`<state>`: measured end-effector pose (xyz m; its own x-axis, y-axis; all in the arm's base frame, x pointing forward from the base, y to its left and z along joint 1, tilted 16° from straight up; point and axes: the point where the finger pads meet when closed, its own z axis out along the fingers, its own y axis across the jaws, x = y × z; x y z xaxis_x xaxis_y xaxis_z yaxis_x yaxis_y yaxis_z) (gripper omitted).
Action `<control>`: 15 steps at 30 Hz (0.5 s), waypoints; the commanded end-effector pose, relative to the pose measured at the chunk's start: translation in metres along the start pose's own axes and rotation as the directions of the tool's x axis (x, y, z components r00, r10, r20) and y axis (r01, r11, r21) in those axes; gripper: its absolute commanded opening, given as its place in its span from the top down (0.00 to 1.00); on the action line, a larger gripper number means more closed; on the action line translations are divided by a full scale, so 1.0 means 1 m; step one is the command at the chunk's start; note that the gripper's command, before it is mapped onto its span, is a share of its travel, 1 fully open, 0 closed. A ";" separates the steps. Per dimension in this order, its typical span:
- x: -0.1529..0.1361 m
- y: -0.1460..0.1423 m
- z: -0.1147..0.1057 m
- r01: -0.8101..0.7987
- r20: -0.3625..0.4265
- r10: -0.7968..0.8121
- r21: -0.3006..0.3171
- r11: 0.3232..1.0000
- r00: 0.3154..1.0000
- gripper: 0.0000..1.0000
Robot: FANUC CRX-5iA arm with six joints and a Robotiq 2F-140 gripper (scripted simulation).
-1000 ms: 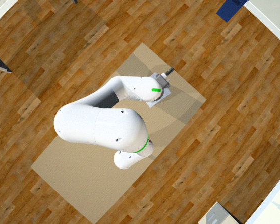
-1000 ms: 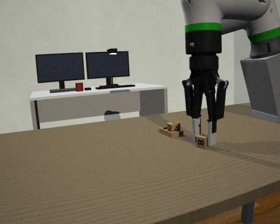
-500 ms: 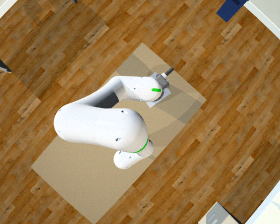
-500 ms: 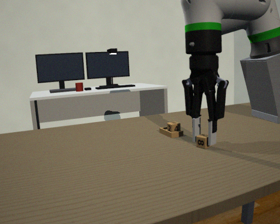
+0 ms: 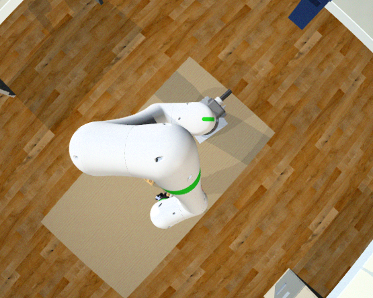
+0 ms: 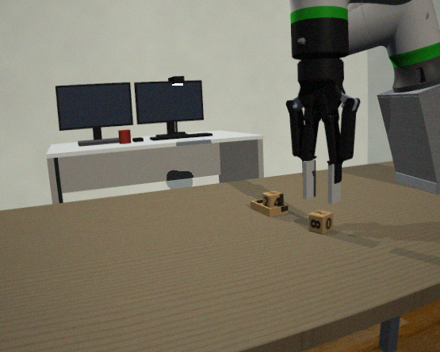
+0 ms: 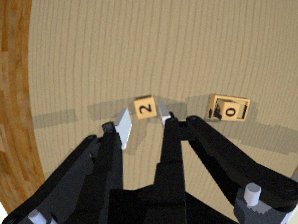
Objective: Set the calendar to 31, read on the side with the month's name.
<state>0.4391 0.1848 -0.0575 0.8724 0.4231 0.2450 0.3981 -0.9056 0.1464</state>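
My gripper [image 6: 321, 195] [image 7: 144, 113] is partly open and empty, with its fingertips above the loose cube. That wooden cube [image 6: 320, 222] [image 7: 145, 108] stands flat on the table; its top shows a 2, and its sides in the exterior view show an 8 lying sideways and a 0. The small wooden tray [image 6: 262, 209] [image 7: 232, 97] lies flat behind and to the left of it in the exterior view. One cube [image 6: 271, 199] [image 7: 230, 111] sits in the tray, with 0 on top and 2 and 4 on visible sides. The month's name is unreadable.
In the top view the arm [image 5: 162, 147] hides most of the tray area. The robot's grey pedestal [image 6: 415, 139] stands at the right back of the table. A white desk [image 6: 239, 136] with two monitors and a red cup [image 6: 124, 136] is beyond the table.
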 end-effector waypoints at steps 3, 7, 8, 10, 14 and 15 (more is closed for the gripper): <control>0.001 0.001 -0.030 0.000 0.003 0.000 0.001 1.000 1.000 0.71; 0.001 0.001 -0.042 0.000 0.003 0.000 0.001 1.000 1.000 0.71; 0.001 0.001 -0.044 0.000 0.003 0.000 0.001 1.000 1.000 0.71; 0.001 0.001 -0.046 0.000 0.003 0.000 0.001 1.000 1.000 0.71; 0.001 0.001 -0.046 0.000 0.003 0.000 0.001 1.000 1.000 0.00; 0.001 0.001 -0.046 0.000 0.003 0.000 0.001 1.000 1.000 0.00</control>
<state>0.4270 0.1856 -0.0139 0.8733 0.4232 0.2415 0.3985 -0.9055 0.1460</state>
